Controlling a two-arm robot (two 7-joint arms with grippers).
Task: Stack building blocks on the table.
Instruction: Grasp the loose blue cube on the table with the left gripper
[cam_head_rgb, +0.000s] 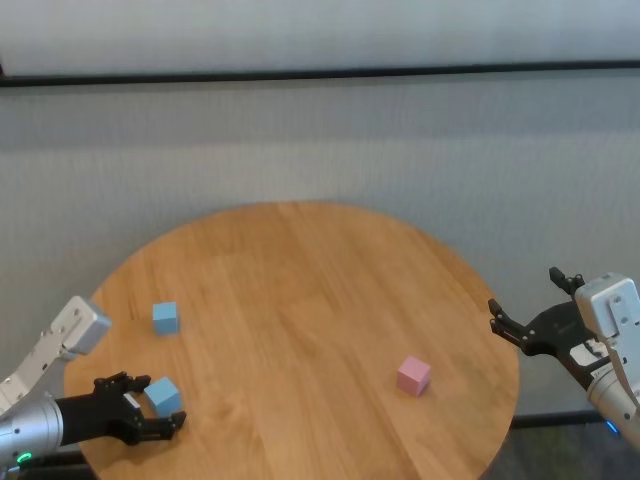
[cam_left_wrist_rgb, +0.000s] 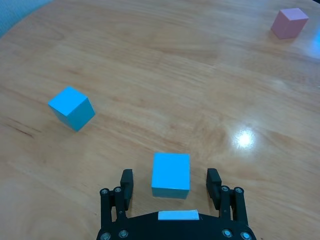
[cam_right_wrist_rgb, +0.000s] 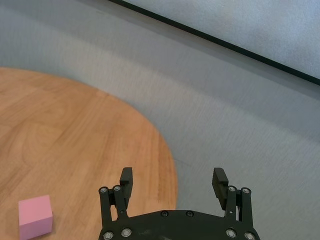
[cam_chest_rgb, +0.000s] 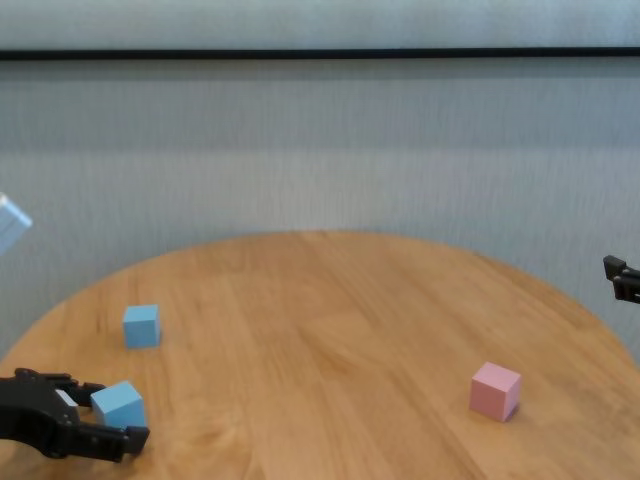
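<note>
On the round wooden table (cam_head_rgb: 300, 270) lie three building blocks. The near light blue block (cam_head_rgb: 163, 396) (cam_left_wrist_rgb: 170, 175) sits at the near left, between the fingers of my left gripper (cam_head_rgb: 165, 402) (cam_left_wrist_rgb: 170, 172). That gripper is open, and a gap shows on each side of the block. The second light blue block (cam_head_rgb: 165, 317) (cam_left_wrist_rgb: 71, 107) rests a little farther back on the left. To the right of centre is the pink block (cam_head_rgb: 413, 375) (cam_right_wrist_rgb: 35, 216). My right gripper (cam_head_rgb: 523, 288) (cam_right_wrist_rgb: 173, 173) hovers open and holds nothing, just past the table's right edge.
Behind the table runs a grey wall (cam_head_rgb: 320, 150) with a dark strip along it. The table's curved right edge (cam_right_wrist_rgb: 170, 165) lies just below the right gripper.
</note>
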